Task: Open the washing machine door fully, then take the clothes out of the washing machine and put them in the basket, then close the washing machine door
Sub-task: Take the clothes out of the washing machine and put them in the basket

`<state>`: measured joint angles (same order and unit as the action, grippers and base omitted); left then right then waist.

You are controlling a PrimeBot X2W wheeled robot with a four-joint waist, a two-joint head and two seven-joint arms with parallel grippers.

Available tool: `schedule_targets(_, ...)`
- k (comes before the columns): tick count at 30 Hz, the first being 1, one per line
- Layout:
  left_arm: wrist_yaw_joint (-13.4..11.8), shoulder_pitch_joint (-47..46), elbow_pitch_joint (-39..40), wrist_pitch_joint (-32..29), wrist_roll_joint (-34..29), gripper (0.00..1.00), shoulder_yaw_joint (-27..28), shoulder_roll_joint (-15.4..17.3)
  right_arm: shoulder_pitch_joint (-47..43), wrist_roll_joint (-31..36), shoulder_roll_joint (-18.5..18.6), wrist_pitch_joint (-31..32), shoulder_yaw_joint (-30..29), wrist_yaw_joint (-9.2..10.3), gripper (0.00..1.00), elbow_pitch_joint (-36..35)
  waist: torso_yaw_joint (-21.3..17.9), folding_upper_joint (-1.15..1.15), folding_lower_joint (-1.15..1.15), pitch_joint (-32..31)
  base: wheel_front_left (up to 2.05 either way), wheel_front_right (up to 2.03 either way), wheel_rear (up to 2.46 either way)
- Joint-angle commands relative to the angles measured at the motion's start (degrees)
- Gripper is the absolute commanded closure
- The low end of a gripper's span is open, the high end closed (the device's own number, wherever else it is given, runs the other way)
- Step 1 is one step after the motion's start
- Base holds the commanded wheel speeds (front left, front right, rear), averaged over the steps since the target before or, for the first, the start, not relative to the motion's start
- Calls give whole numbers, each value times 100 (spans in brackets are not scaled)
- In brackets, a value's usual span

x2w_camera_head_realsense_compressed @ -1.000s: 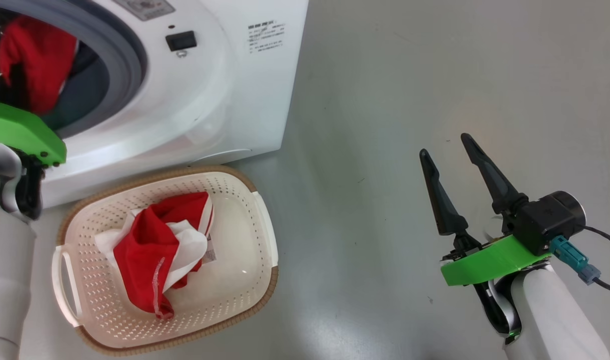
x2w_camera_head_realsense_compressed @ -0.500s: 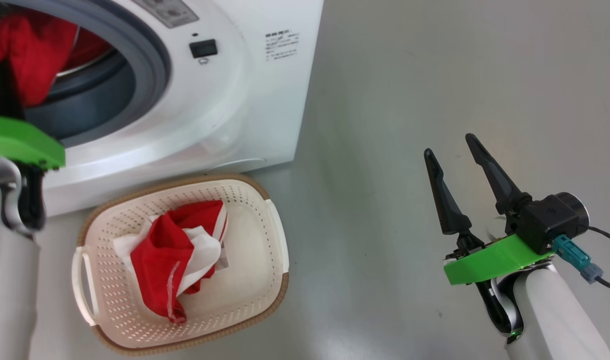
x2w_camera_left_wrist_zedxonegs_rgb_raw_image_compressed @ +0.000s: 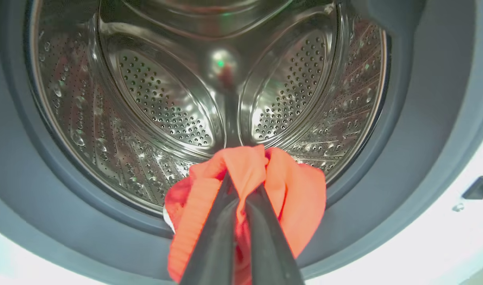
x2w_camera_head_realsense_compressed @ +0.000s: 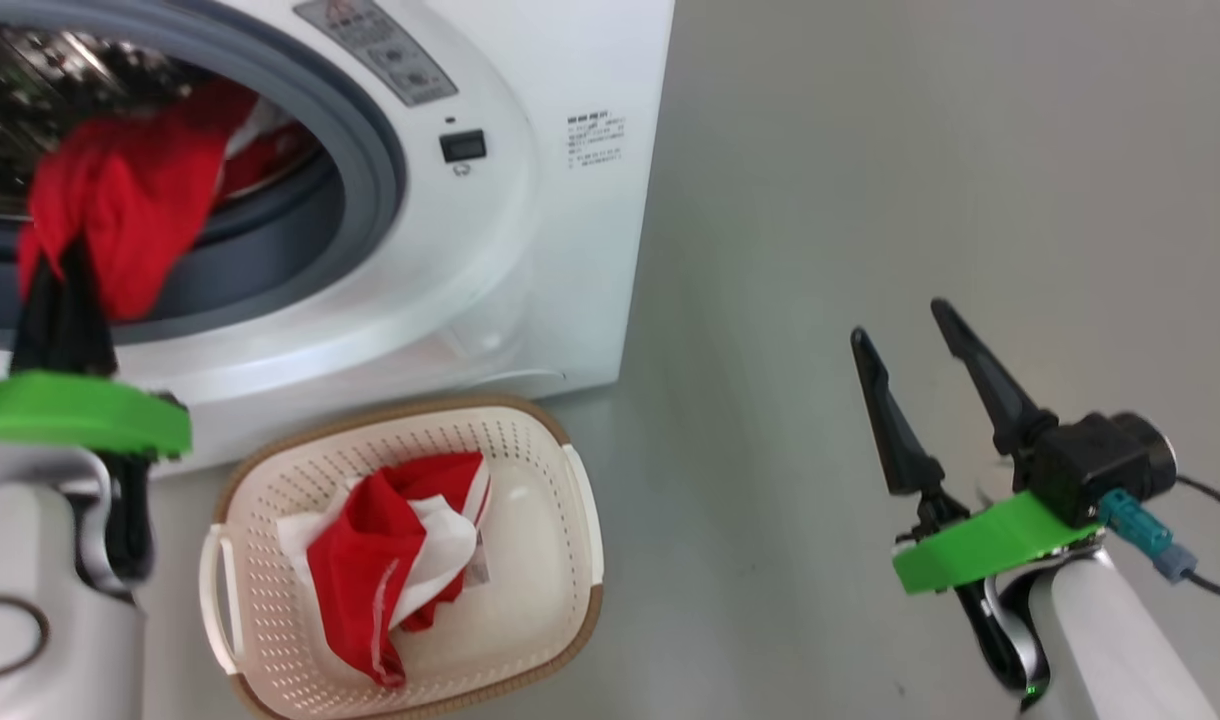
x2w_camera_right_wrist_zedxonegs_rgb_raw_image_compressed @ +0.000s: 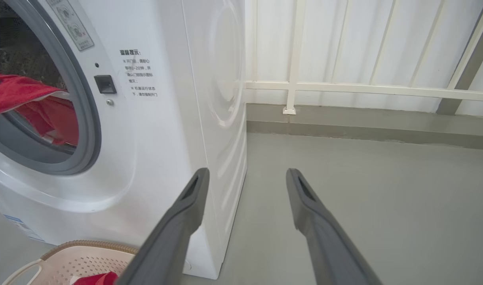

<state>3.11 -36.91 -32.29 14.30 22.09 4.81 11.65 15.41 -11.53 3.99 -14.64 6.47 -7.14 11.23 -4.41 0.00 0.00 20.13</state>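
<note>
The white washing machine (x2w_camera_head_realsense_compressed: 570, 220) stands open at the upper left, and its door is out of view. My left gripper (x2w_camera_head_realsense_compressed: 60, 262) is at the grey rubber ring (x2w_camera_head_realsense_compressed: 375, 190), shut on a red garment (x2w_camera_head_realsense_compressed: 120, 215) that hangs over the ring's lower lip. In the left wrist view the fingers (x2w_camera_left_wrist_zedxonegs_rgb_raw_image_compressed: 261, 213) pinch a bunched fold of that garment (x2w_camera_left_wrist_zedxonegs_rgb_raw_image_compressed: 301, 198) before the steel drum (x2w_camera_left_wrist_zedxonegs_rgb_raw_image_compressed: 166, 103). Another red and white garment (x2w_camera_head_realsense_compressed: 390, 560) lies in the cream basket (x2w_camera_head_realsense_compressed: 535, 560) on the floor below the opening. My right gripper (x2w_camera_head_realsense_compressed: 898, 320) hangs open and empty at the right.
Bare grey floor (x2w_camera_head_realsense_compressed: 870, 180) stretches right of the machine. The right wrist view shows the machine's side panel (x2w_camera_right_wrist_zedxonegs_rgb_raw_image_compressed: 221, 99), a white railed wall (x2w_camera_right_wrist_zedxonegs_rgb_raw_image_compressed: 364, 51) behind it, and the basket's rim (x2w_camera_right_wrist_zedxonegs_rgb_raw_image_compressed: 91, 247) at the bottom left beside my right gripper (x2w_camera_right_wrist_zedxonegs_rgb_raw_image_compressed: 247, 174).
The head camera has shifted, so the scene slid down and right. My left gripper has drawn back from the drum with the red garment, which now drapes over the ring. The right arm has risen a little.
</note>
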Motion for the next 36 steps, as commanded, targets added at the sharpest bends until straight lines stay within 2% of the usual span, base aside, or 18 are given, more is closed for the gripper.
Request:
schedule_targets(1, 39, 145, 222, 69, -63, 100, 223, 198, -118, -35, 38, -36, 135, -35, 0, -94, 61, 0, 0, -216, 0, 0, 0)
schedule_targets(9, 89, 929, 814, 70, -273, 100, 501, -47, -356, -47, 36, -36, 156, -35, 0, -26, 61, 0, 0, -716, 0, 0, 0)
schedule_targets(19, 103, 1791, 1612, 70, -468, 100, 706, -197, -659, -51, 30, -36, 160, -35, 0, 32, 10, 0, 0, -1323, 0, 0, 0)
schedule_targets(28, -25, 2490, 2795, -57, -476, 100, 668, -401, -879, -57, 25, -36, 160, -35, 0, 46, 9, 0, 0, -1684, 0, 0, 0)
schedule_targets(36, -177, 2973, 3864, -401, -456, 100, 600, -499, -958, -55, 18, -36, 81, -35, 0, -11, 16, 0, 0, -1720, 0, 0, 0)
